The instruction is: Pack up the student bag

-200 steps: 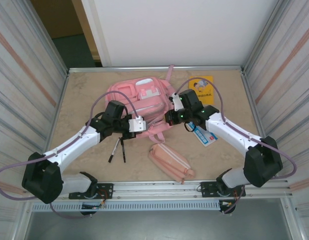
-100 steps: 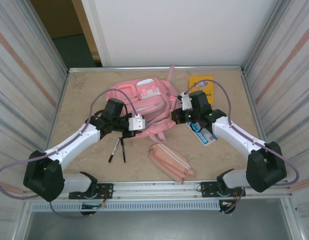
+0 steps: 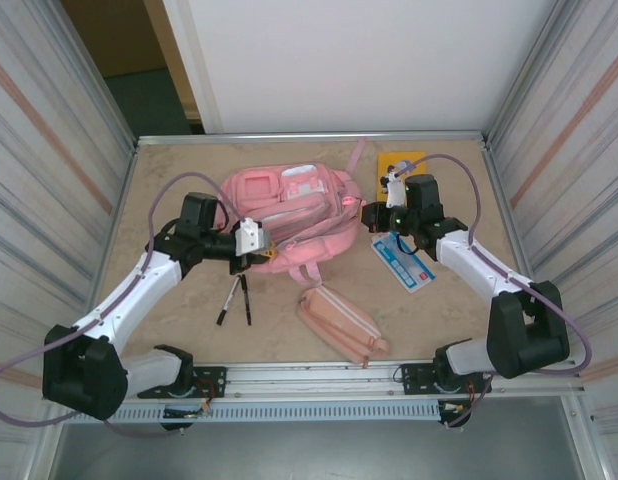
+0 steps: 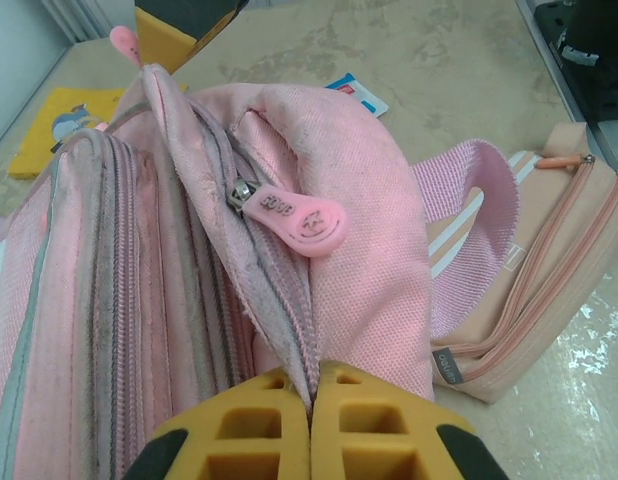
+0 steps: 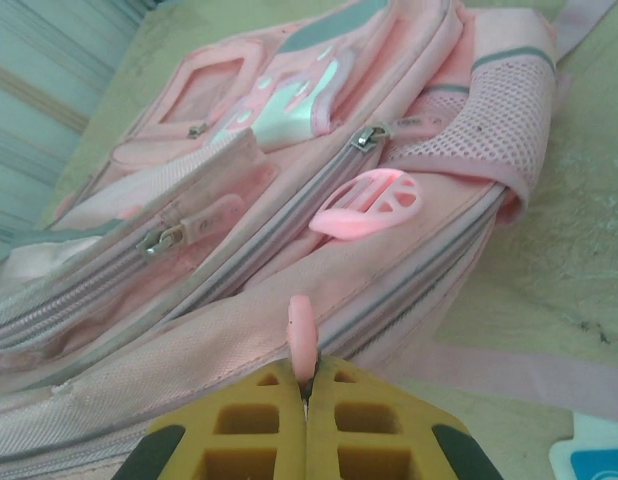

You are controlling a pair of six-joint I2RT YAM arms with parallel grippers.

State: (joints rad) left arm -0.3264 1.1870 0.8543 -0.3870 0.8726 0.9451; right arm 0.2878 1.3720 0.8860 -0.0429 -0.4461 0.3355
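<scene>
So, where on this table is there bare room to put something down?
Bare table: the far left corner, between the left wall and the student bag; the far right corner, between the yellow book and the right wall; the near patch between the pencil case and the right arm. Crowded: the middle, around the pens and blue card.

Bright even overhead light, soft shadow beneath student bag [image 3: 289, 205], glare on table [image 4: 599, 315], foreground blurred

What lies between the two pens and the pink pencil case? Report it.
Nothing. In the top view, the stretch of table between the pens and the pencil case is bare.
</scene>
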